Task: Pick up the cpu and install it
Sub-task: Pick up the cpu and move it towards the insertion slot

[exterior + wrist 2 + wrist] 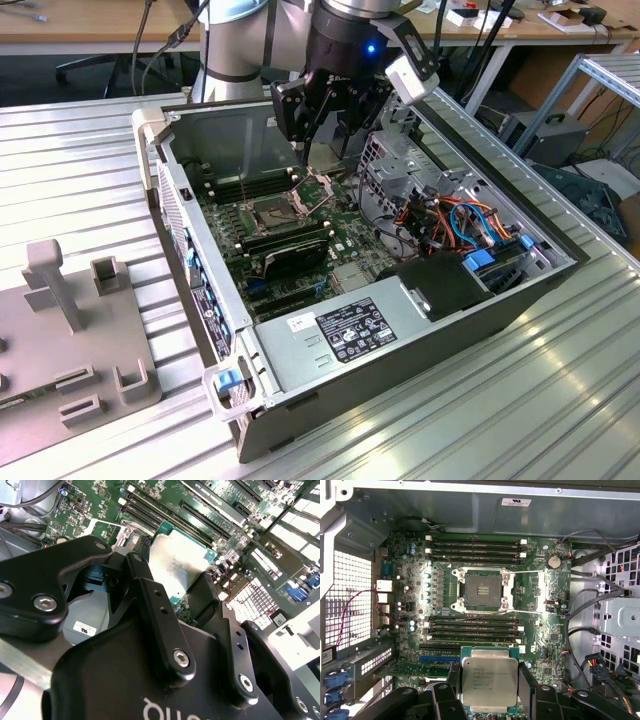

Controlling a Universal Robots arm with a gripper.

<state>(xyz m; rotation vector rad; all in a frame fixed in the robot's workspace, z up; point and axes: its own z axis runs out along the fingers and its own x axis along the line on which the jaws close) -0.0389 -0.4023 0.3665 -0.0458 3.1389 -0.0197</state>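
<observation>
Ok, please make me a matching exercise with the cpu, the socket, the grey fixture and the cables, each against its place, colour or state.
Things: 1 cpu; 2 socket; 3 grey fixture; 4 cables.
Matches: A on the table, outside the case; B open and empty; C orange and blue; D held by the gripper.
Pairs: 1-D; 2-B; 3-A; 4-C.

Silver-grey square cpu [489, 685], level, held above motherboard [542, 635]

Socket [481, 592] unobstructed above; memory slots [475, 550] flank; cables [585, 610] probably clear.
</observation>
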